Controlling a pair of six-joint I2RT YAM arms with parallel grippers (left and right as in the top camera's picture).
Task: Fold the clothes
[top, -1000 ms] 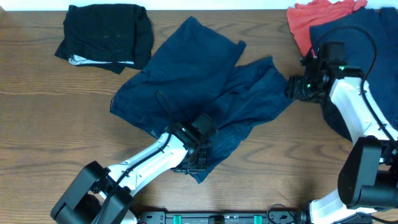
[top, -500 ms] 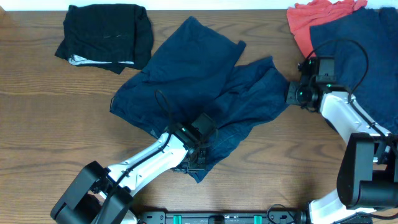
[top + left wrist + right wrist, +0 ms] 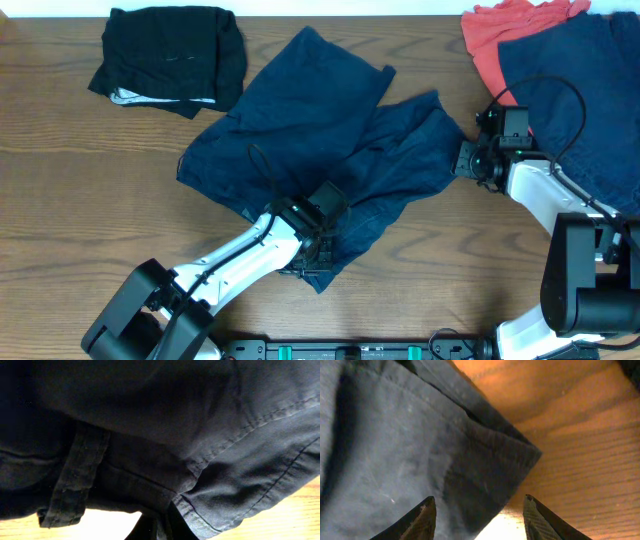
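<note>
The counter [image 3: 80, 200] is brown wood, its grain running side to side; the navy trousers [image 3: 320, 120] lie spread and rumpled across its middle, one leg reaching toward the far edge, the other toward the right, its corner flat on the wood; a black garment [image 3: 170, 55] lies folded in a rectangle at the far left, close to the trousers; a coral red garment [image 3: 500, 35] lies at the far right corner; a second navy garment [image 3: 585, 90] overlaps its near side.

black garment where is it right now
Overhead view: the black garment lies at the far left of the table, near its back edge, just beside the upper left edge of the spread navy trousers.
</note>
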